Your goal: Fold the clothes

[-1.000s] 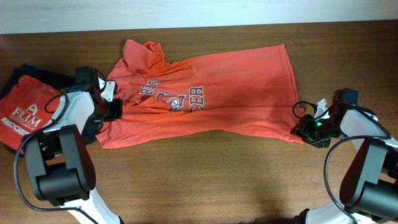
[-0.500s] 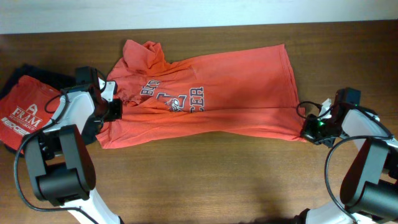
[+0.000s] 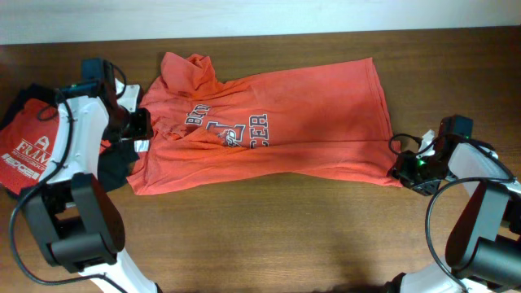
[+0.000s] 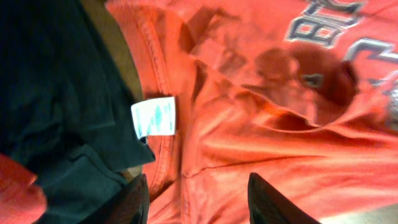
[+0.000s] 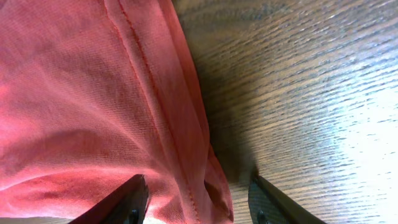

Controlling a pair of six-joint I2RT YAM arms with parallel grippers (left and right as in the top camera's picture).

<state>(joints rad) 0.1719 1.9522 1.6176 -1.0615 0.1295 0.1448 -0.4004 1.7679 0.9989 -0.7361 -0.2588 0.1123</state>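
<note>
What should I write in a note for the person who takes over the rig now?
Left pincer: open, empty, above the orange T-shirt, at the end beside the dark garment.
Right pincer: open, empty, above the opposite stitched corner.
T-shirt lies spread on the table, lettering up, rumpled at the left pincer's end.
Done: near side folded over.
Left: the rest of the folding.

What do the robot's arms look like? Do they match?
Yes, twins! The left arm and right arm wear smooth white shells with chunky black joints and thin black cables looping alongside. The left gripper and right gripper are black, each with two dark fingers. A tiny green light glows by the right one.
</note>
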